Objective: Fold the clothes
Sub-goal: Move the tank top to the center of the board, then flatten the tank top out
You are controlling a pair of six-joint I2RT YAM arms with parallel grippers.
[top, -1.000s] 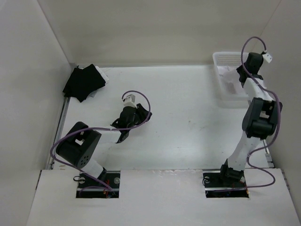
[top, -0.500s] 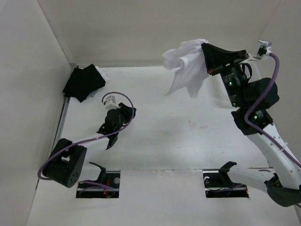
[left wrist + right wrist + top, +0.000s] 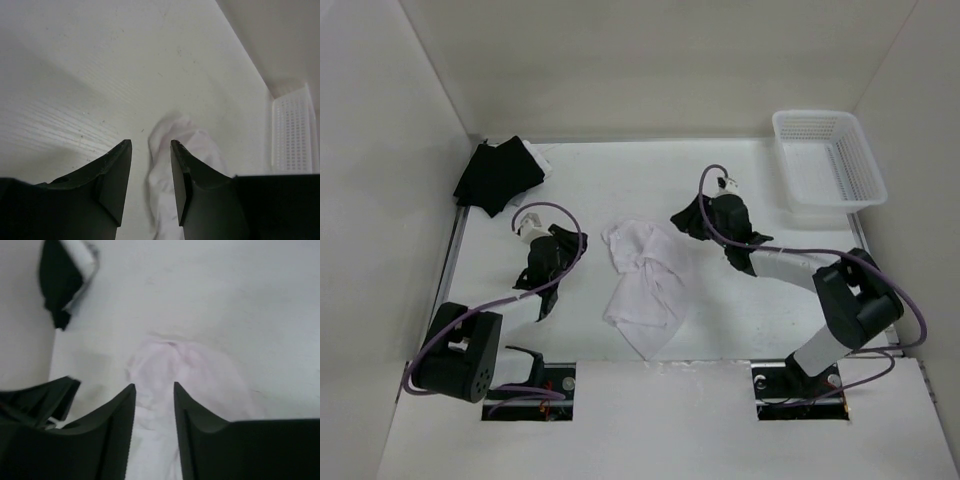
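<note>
**A:** What sort of place is this?

**B:** A robotics lab test cell, not a home. The white bench (image 3: 620,180) is boxed in by plain white panels (image 3: 650,60) on its left, far and right sides.

**A:** Anything else?

**B:** The left arm (image 3: 460,340) and right arm (image 3: 855,300) are bolted into cut-outs (image 3: 560,395) at the near edge. The only props are a white basket (image 3: 825,158) far right, a black cloth pile (image 3: 498,175) far left and a white garment (image 3: 645,280) mid-bench.

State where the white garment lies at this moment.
In the top view the white garment lies crumpled near the middle of the table, between the left gripper and the right gripper, touching neither.
</note>
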